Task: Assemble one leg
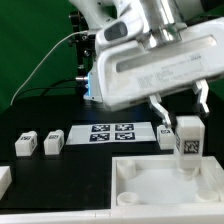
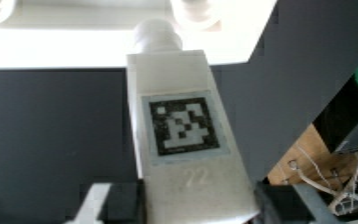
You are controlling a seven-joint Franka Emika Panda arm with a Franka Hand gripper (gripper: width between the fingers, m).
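Exterior view: I saw the leg (image 1: 187, 128) standing upright at the far corner of the white tray (image 1: 140, 192), on the exterior view's right. My gripper (image 1: 187, 114) was clamped on its top end. It was a small white block with a black-and-white tag (image 1: 188, 146) on one long face.

The leg (image 1: 187, 140) is being held upright over the tray-like piece (image 1: 130, 190) at the exterior view's right; the marker board (image 1: 112, 132) is lying behind it, with two blocks (image 1: 25, 144) (image 1: 53, 143) further left.

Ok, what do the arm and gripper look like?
White glossy arm with rounded casings. The gripper has a broad boxy white body with faint grey lettering and two slim pale fingers. A thin dark cable trails behind.
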